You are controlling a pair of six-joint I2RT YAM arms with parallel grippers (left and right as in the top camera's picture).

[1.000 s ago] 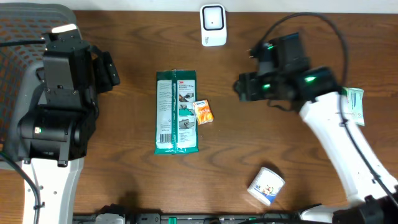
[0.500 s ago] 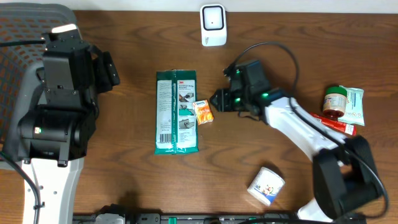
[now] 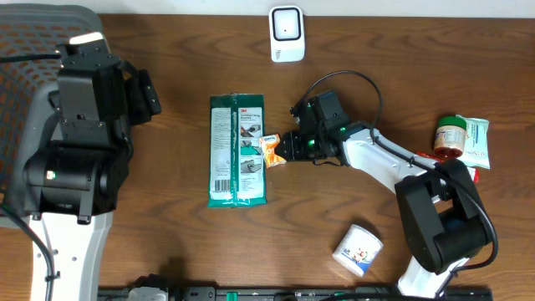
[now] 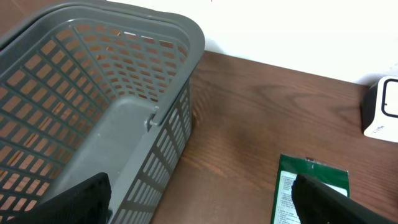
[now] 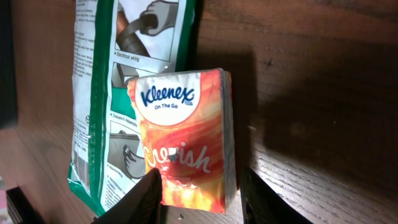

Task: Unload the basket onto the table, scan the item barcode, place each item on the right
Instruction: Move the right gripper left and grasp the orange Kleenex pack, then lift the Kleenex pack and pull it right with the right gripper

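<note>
Left arm (image 3: 75, 159) folded at the frame's left edge, left hand (image 3: 147, 94) with fingers spread wide, right arm (image 3: 380, 160) stretched toward centre, right hand (image 3: 282, 150) low, fingers (image 5: 147, 200) narrowly apart.

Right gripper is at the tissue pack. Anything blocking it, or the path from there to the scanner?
Nothing visible. The right gripper has its jaws either side of the tissue pack, and only the green pack lies against the far side. Bare table runs from there to the scanner.
</note>
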